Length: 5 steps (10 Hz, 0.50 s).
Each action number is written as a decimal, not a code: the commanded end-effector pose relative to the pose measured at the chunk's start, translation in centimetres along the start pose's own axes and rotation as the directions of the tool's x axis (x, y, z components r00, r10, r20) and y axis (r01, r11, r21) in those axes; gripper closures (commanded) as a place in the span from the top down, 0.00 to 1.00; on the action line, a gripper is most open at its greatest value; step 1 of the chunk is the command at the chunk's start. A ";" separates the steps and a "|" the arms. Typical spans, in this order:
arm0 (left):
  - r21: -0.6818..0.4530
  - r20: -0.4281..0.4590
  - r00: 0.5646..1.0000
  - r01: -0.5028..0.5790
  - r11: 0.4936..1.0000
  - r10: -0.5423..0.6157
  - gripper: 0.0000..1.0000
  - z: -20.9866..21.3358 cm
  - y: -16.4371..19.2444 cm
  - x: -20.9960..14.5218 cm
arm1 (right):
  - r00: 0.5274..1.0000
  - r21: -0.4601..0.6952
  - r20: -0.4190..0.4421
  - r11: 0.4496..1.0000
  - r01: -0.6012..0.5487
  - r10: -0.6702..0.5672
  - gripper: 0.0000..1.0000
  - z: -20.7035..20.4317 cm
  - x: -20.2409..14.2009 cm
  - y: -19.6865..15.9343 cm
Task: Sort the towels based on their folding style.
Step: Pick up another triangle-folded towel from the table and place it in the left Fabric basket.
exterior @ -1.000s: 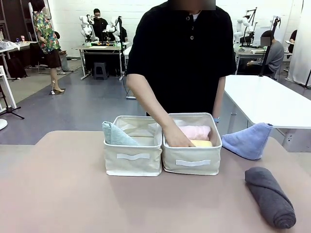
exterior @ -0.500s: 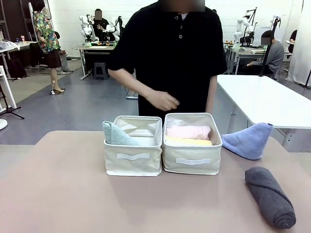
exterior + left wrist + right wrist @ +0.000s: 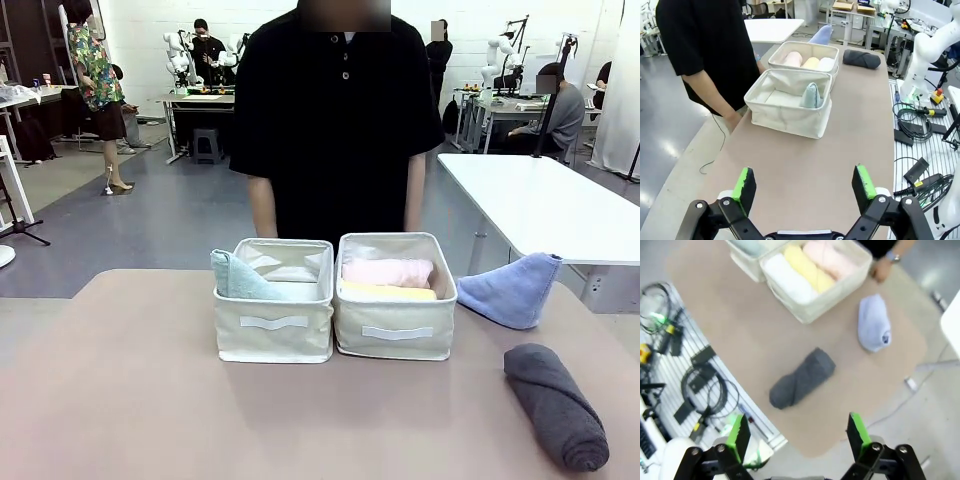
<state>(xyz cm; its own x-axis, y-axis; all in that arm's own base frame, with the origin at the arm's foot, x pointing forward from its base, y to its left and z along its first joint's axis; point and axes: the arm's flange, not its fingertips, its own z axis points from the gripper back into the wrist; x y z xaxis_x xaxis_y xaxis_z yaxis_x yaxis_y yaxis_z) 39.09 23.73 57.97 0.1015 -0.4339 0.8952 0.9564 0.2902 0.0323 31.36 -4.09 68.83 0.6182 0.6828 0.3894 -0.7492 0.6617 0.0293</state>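
Ahead of the spread, empty right pincer (image 3: 797, 432), grey roll (image 3: 802, 377) lies slantwise on tabletop (image 3: 730, 325); left pincer (image 3: 805, 182), likewise spread, sits farther.

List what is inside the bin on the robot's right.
Three rolls lie side by side in the right bin: pink towel, yellow towel, white towel. Anything beneath them is covered.

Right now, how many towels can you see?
6: pink roll, yellow roll and white roll in the right bin, teal cone in the left bin, light blue cone and dark grey roll on the table. The bins may hide more.
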 end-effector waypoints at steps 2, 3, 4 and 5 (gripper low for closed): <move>0.000 0.019 1.000 0.017 1.000 -0.017 1.00 0.2 0.0 0.1 | 0.994 -0.012 -0.099 0.999 0.043 -0.044 1.00 -3.0 0.4 -1.7; 0.000 0.019 1.000 0.017 1.000 -0.017 1.00 0.2 0.0 0.1 | 0.995 -0.004 -0.090 0.999 0.033 -0.033 1.00 -3.5 0.0 -1.5; 0.000 0.019 1.000 0.017 1.000 -0.017 1.00 0.2 0.0 0.1 | 0.996 -0.009 -0.079 0.999 0.030 -0.031 1.00 -3.4 -0.2 -1.4; 0.000 0.019 1.000 0.017 1.000 -0.017 1.00 0.2 0.0 0.1 | 0.993 -0.004 -0.112 0.999 0.032 -0.032 1.00 -3.4 0.8 -2.1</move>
<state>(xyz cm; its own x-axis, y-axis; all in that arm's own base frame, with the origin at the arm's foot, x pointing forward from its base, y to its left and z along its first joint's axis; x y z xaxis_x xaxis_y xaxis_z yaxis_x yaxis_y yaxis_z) 39.04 23.76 58.03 0.1017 -0.4344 0.8950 0.9565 0.2900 0.0321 33.87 -4.12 65.96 0.6597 0.6915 0.2944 -0.7318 0.6802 0.0423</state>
